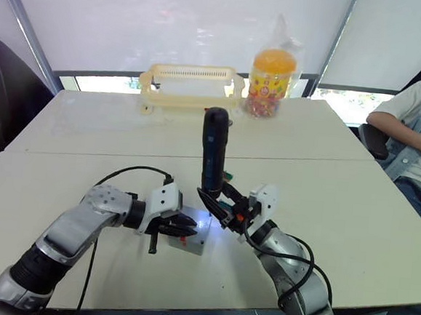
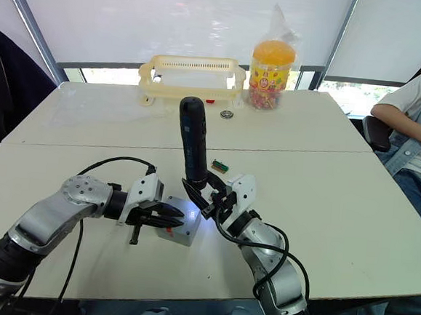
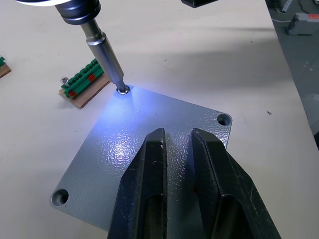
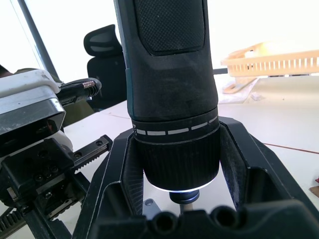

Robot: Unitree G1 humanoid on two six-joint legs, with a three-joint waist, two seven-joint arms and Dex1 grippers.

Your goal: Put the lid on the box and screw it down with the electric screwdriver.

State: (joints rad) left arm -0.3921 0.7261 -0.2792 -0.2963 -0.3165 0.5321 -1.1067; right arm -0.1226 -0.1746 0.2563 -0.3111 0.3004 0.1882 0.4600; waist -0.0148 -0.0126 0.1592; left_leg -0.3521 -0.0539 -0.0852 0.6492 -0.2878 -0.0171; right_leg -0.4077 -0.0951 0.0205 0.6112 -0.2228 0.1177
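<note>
- Left gripper [image 3: 174, 149], lower centre, fingers nearly together, pressing lid [image 3: 124, 164] down, likely steadying it.
- Right gripper [image 1: 225, 208] clenched around electric screwdriver [image 1: 213, 152], upright, bit seated in corner screw [image 3: 123, 90].

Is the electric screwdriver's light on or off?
On: the electric screwdriver casts a bluish glow on the lid around its bit.

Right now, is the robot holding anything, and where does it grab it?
Yes. The right gripper grips the screwdriver around its lower barrel, near the bit end. The left gripper rests nearly shut on the lid, grasping nothing.
</note>
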